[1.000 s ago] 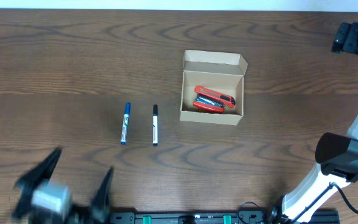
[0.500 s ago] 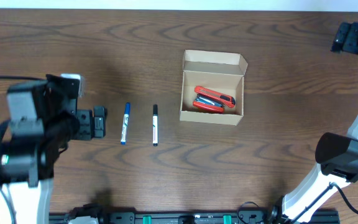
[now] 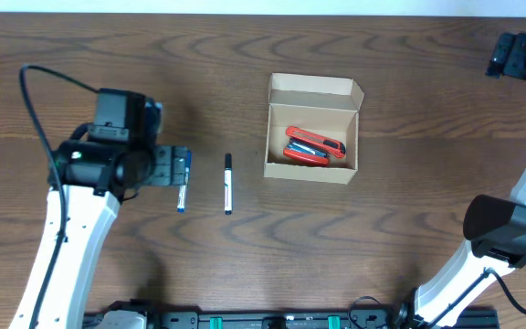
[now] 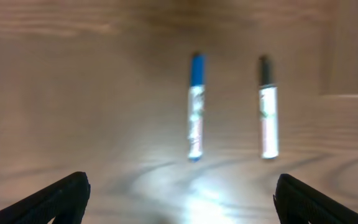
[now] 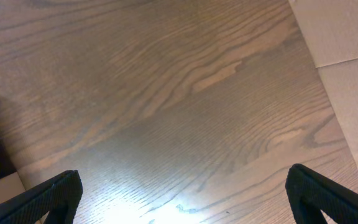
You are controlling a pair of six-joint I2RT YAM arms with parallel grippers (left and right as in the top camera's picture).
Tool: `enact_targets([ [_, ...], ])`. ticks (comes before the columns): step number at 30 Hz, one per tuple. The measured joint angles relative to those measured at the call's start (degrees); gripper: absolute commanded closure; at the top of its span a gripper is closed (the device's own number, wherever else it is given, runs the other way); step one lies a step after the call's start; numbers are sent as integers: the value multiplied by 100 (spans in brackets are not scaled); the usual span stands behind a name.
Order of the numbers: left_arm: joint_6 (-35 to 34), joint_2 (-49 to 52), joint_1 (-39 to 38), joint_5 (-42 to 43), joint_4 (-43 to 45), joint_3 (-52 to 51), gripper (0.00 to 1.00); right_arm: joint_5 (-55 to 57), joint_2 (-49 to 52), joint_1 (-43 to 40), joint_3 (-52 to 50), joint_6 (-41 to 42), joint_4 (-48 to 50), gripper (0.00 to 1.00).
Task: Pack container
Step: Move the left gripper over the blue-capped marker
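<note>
The bench [image 3: 245,55] is carrying everything. The container [image 3: 310,173] is standing open, to the right of the left end effector [image 4: 180,199] beyond both markers, and well apart from the right end effector [image 5: 182,193]. Both end effectors are standing wide open and holding nothing. A red tool [image 3: 315,146] is already lying inside the container. The blue marker [image 4: 196,106] is lying just ahead of the left end effector and the black marker [image 4: 267,112] ahead to the right. I judge both are waiting to be packed.
</note>
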Motion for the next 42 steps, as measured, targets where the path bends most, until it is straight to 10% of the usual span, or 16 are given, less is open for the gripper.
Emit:
enact_targets([
  [42, -787, 2623, -721, -511, 723, 0, 5, 0, 0, -2, 0, 0, 0, 1],
])
